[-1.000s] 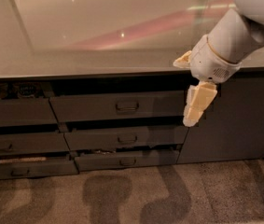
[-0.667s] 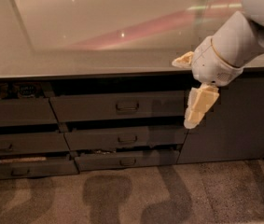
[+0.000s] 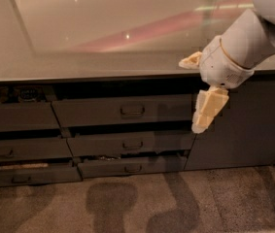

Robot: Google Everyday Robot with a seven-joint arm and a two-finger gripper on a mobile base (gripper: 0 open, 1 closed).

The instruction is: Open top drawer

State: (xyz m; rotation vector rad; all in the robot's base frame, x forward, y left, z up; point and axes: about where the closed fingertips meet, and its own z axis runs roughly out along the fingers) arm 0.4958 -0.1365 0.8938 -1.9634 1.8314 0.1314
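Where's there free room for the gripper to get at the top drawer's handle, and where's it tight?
Free: the top drawer front around its handle, left of the gripper; also the counter above. Tight: the drawer's right end, where the gripper hangs beside the door panel.

The gripper (image 3: pixel 191 95) hung at the right of the frame, fingers spread apart, just beside the right end of the top drawer (image 3: pixel 93 113), at the counter's front edge.

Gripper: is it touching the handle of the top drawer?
No, the gripper hangs at the right end of the top drawer, apart from its handle.
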